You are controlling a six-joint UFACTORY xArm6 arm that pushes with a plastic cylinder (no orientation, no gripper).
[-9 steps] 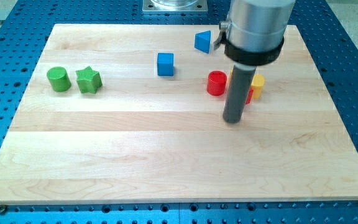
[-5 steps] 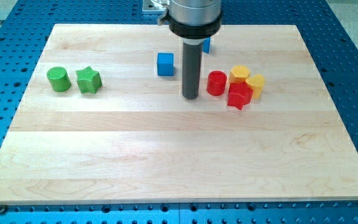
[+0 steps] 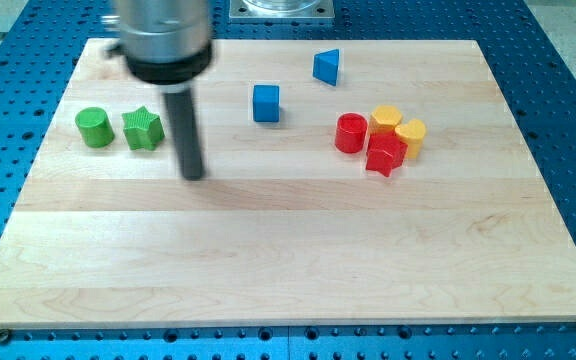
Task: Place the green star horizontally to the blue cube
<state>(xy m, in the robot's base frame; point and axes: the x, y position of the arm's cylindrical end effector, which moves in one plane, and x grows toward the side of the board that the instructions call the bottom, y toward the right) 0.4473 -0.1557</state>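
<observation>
The green star [image 3: 142, 129] lies on the wooden board [image 3: 288, 260] at the view's left, with a green cylinder [image 3: 94, 128] just to its left. The blue cube [image 3: 266, 103] sits near the top middle, well to the right of the star. My tip [image 3: 194, 175] is on the board just right of and below the green star, not touching it, and left of and below the blue cube.
A blue triangular block [image 3: 327, 67] lies near the top, right of the cube. At the right, a red cylinder [image 3: 349, 133], a red star-like block [image 3: 385, 154] and two yellow blocks [image 3: 386, 119], [image 3: 411, 135] cluster together.
My tip has swept left across the board, from beside the red and yellow cluster, past the blue cube, to just right of the green star. No block has moved.
</observation>
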